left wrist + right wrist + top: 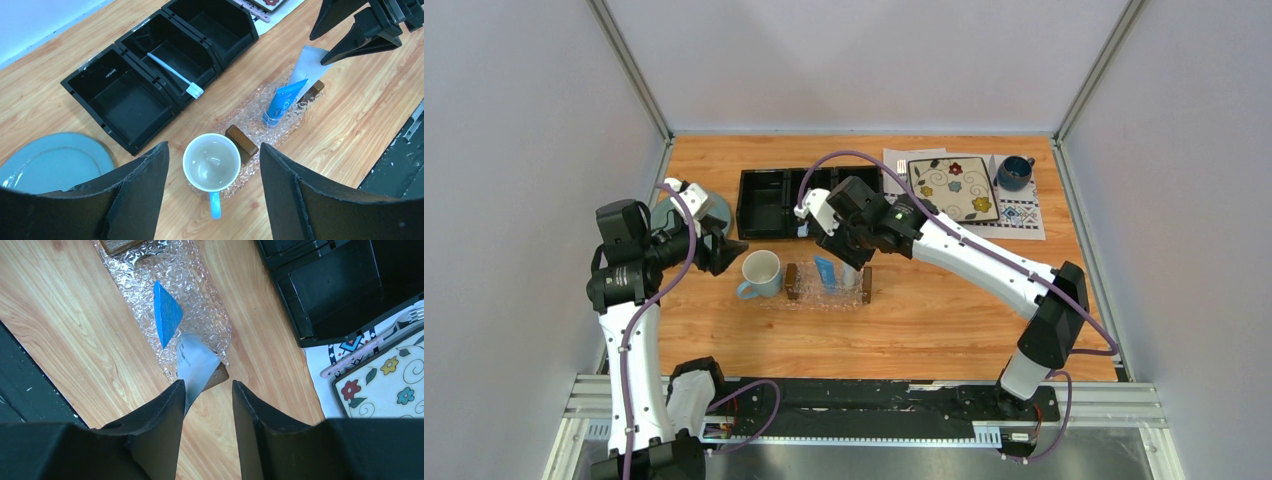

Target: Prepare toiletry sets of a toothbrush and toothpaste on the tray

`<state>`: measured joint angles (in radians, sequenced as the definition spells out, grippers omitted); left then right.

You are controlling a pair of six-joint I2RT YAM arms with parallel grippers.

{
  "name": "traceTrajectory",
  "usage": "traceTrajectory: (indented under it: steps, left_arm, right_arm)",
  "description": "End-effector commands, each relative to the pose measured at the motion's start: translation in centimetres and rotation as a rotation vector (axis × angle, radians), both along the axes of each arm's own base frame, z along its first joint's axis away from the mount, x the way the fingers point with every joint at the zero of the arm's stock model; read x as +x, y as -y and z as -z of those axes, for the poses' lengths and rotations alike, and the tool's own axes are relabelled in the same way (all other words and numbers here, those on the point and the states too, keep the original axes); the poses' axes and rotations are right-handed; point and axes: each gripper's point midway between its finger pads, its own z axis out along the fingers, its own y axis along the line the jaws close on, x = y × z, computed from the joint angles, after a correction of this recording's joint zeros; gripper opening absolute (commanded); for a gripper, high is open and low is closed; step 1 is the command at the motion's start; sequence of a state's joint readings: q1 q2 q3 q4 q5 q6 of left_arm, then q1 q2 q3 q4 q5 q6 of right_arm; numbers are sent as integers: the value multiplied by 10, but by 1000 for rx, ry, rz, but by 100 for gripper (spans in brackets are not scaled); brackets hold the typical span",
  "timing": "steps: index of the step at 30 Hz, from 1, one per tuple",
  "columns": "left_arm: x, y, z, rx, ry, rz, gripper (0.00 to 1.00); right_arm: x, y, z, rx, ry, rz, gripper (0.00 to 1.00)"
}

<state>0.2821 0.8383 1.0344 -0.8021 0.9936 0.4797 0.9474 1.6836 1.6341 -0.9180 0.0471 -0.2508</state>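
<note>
in the black organizer (120, 97) at 12 o'clock from the tray (252, 107), the toothbrush (172, 73) looks light and stiff, best pinched mid-handle; right gripper (207, 387) part-open, empty.

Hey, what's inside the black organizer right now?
A toothbrush lies across the middle compartment of the organizer; the other two look empty. Overhead, the right arm covers part.

The top camera sits high behind both arm bases and looks down over the whole worktop (944, 330). The left wrist camera looks steeply down between the fingers of the left tool (214, 150), from some height, on the black organizer (125, 100) and the tray (250, 107). The right wrist camera hangs much nearer above the same tray (200, 295). All three views share it.
</note>
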Motion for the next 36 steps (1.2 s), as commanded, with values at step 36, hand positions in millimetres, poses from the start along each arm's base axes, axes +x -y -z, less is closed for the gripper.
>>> traceTrajectory:
  steps: [36]
  left_arm:
    - [-3,4,-7,8,32,52,75]
  right_arm:
    - [-10,-1,-9,-7,71,-256,26]
